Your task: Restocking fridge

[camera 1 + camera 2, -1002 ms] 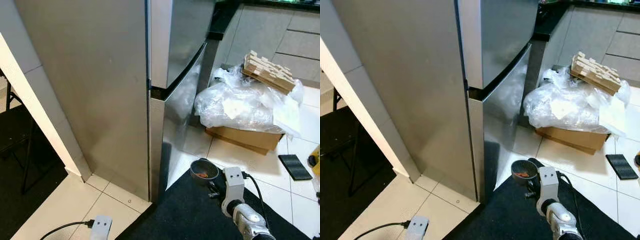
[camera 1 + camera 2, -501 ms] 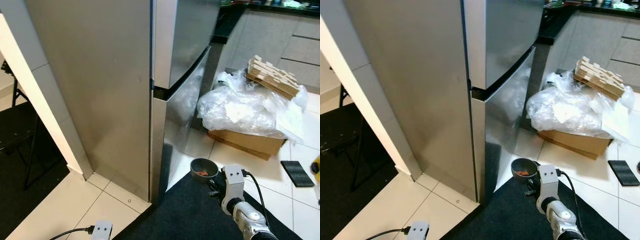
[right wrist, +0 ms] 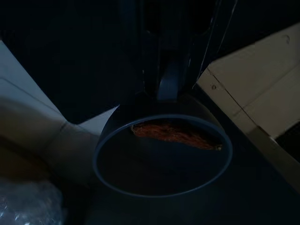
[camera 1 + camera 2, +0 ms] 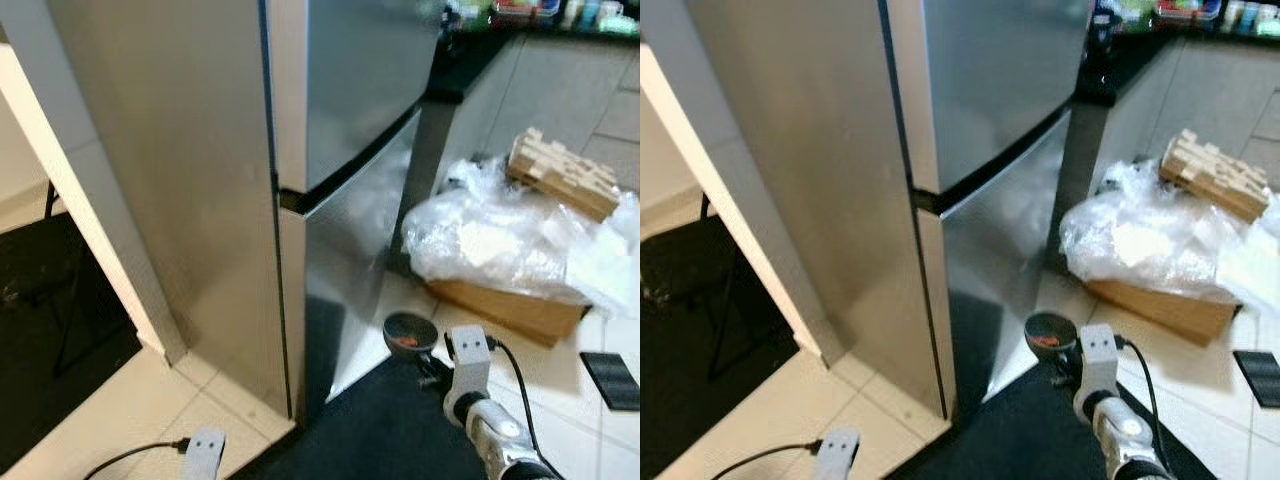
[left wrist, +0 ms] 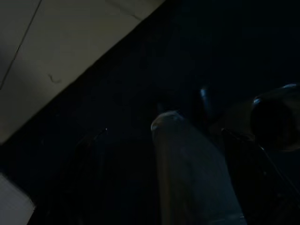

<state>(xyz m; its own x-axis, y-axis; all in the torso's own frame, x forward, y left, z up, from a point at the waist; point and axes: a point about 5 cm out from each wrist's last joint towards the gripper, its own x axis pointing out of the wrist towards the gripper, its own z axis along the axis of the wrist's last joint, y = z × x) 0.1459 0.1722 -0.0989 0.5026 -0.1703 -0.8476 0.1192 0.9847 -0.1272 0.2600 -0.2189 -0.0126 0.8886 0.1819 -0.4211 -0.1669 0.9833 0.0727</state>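
Note:
A tall stainless fridge (image 4: 330,110) stands ahead with both doors closed; its side panel faces me on the left. My right gripper (image 4: 428,362) is low at the front right, shut on the rim of a small dark bowl (image 4: 410,333) holding orange-red food (image 3: 176,135). The bowl hangs above the floor near the fridge's lower door (image 4: 1000,240). In the right wrist view the bowl (image 3: 161,157) is seen from above its rim. The left wrist view is very dark, showing a black mat (image 5: 187,56) and a pale tile corner (image 5: 56,51).
A cardboard box (image 4: 510,305) under a clear plastic bag (image 4: 510,235) with a wooden block stack (image 4: 562,172) sits right of the fridge. A dark ribbed slab lies on the tiles. The top of my left arm shows front left. A black mat (image 4: 380,430) is underfoot.
The whole view has shifted, so the camera has moved; the fridge's edge now sits further left. The right gripper keeps hold of the bowl at about the same place.

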